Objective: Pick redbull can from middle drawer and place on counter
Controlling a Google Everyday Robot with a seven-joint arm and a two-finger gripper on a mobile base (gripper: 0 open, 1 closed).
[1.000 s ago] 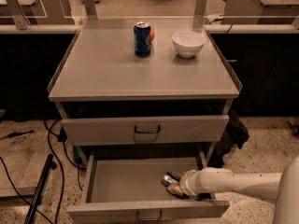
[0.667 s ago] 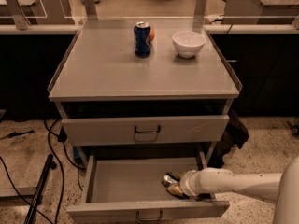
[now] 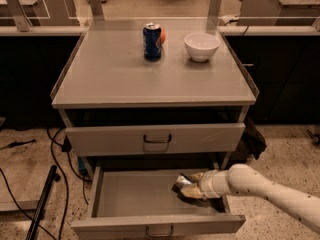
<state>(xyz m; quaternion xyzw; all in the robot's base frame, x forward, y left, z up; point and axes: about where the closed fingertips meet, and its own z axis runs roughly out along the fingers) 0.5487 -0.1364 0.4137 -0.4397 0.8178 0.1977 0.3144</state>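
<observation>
The middle drawer [image 3: 130, 189] is pulled open at the bottom of the grey cabinet. The redbull can [image 3: 184, 183], slim and shiny silver, lies inside the drawer near its right side. My gripper [image 3: 187, 187] reaches in from the right on a white arm and is at the can, with fingers around it. The counter [image 3: 150, 76] is the cabinet's flat grey top.
On the counter stand a dark-blue soda can [image 3: 152, 41], an orange object [image 3: 162, 35] behind it and a white bowl [image 3: 201, 46]. A closed drawer front [image 3: 156, 138] sits above the open drawer. Cables [image 3: 55, 154] and a dark pole [image 3: 42, 204] lie at the left on the floor.
</observation>
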